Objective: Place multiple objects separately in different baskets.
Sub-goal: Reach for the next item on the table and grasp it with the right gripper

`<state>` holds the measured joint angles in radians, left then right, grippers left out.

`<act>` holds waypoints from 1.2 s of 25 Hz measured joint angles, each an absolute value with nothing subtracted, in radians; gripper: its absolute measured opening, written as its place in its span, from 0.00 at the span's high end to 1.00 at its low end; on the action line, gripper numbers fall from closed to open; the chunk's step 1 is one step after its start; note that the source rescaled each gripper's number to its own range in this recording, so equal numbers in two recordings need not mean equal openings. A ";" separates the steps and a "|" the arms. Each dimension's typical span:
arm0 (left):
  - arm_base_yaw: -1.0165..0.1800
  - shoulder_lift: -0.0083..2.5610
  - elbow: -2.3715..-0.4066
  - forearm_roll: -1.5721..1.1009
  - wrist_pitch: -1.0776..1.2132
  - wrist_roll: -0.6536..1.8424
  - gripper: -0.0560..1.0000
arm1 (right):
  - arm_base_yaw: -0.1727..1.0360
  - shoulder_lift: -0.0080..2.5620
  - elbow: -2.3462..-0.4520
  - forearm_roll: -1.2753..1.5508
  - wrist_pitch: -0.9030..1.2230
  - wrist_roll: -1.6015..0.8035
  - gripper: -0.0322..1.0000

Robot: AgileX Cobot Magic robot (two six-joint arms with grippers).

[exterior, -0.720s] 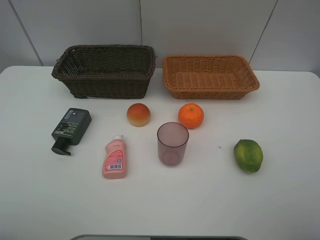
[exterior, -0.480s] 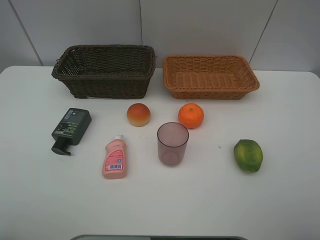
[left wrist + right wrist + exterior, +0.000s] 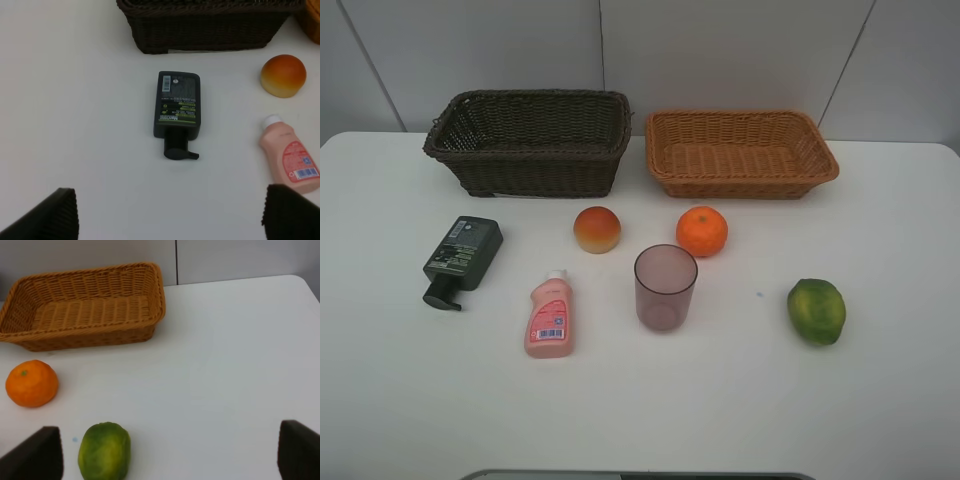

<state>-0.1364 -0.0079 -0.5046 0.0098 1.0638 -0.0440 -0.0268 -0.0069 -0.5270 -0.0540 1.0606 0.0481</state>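
From the high camera we see nothing sorted yet: pump bottle (image 3: 465, 255), pink bottle (image 3: 550, 318), peach-like fruit (image 3: 597, 229), orange (image 3: 702, 231), tumbler (image 3: 665, 288) and lime-like fruit (image 3: 816, 311) sit on the table (image 3: 720, 400) before the dark brown basket (image 3: 535, 175) and the tan basket (image 3: 740, 185). At the left wrist, the left gripper (image 3: 170, 215) stands wide open and empty, with the dark green, flat-lying pump bottle ahead of it, so we judge a grip across its narrow body best. At the right wrist, the right gripper (image 3: 165, 452) gapes empty by the glossy, rounded lime-like fruit, which could roll.
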 joint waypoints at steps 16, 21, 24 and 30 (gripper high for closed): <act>-0.136 -0.008 -0.505 0.010 1.064 -0.044 0.15 | -0.027 -0.007 -0.527 -0.054 1.061 0.048 0.05; -0.136 -0.008 -0.505 0.010 1.064 -0.044 0.15 | -0.027 -0.007 -0.527 -0.054 1.061 0.048 0.05; -0.136 -0.008 -0.505 0.010 1.064 -0.044 0.15 | -0.027 -0.007 -0.527 -0.054 1.061 0.048 0.05; -0.136 -0.008 -0.505 0.010 1.064 -0.044 0.15 | -0.027 -0.007 -0.527 -0.054 1.061 0.048 0.05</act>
